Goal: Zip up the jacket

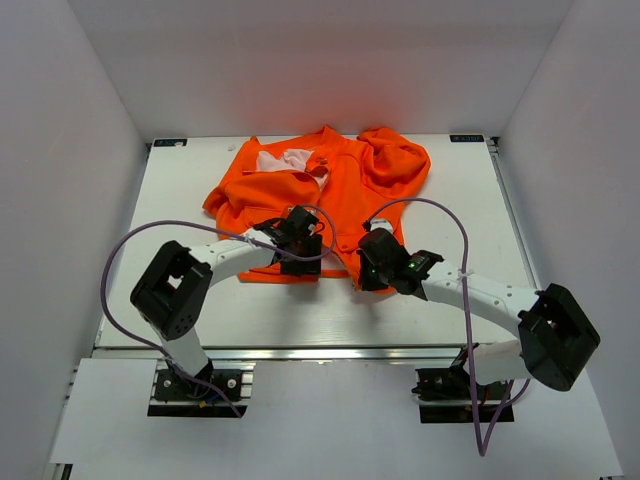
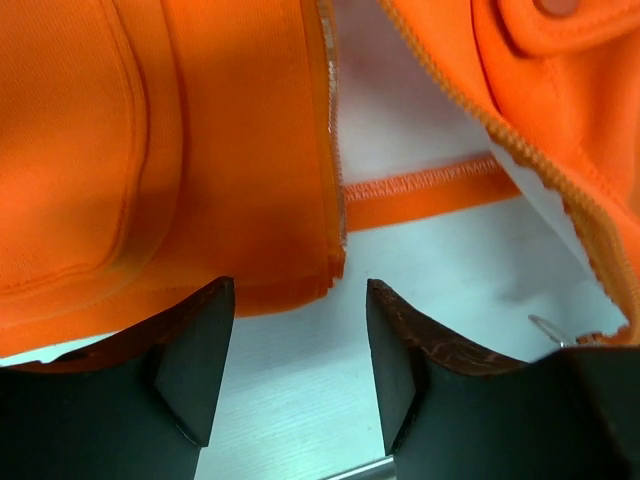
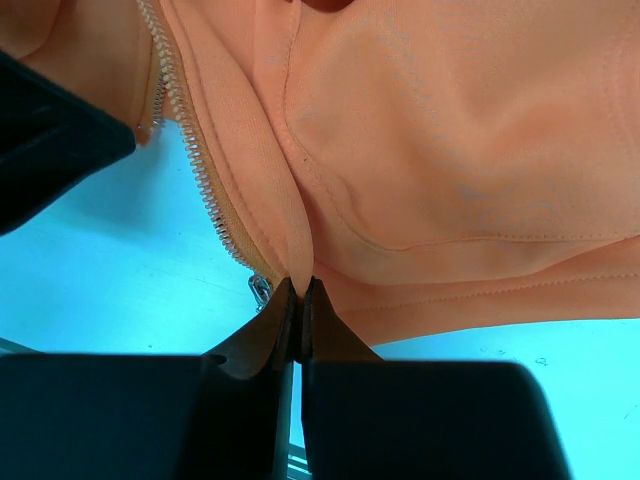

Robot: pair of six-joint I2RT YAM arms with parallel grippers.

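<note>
1. The jacket (image 1: 340,185) is lying open and rumpled across the upper middle of the overhead view. Its orange side is facing up, and pale lining is showing near the upper left of the heap.
2. Its zipper (image 2: 332,150) is lying unjoined. In the left wrist view one toothed edge is running down the centre, the other is slanting off toward the right, and bare surface is showing between them.
3. The right gripper (image 3: 298,300) is pinching a fold of the jacket's orange fabric at the hem, at the bottom centre of its own view. Its fingers are pressing tightly together just beside the zipper teeth.
4. The left gripper (image 2: 300,330) is holding its fingers spread apart and gripping nothing. The lower corner of one front panel is sitting just above the gap.
5. The table (image 1: 180,200), white and flat, is carrying the jacket, and both arms are reaching in from the lower edge of the overhead view.
6. White walls (image 1: 300,60) are enclosing the table on three sides, and purple cables (image 1: 110,270) are looping beside the arms.
</note>
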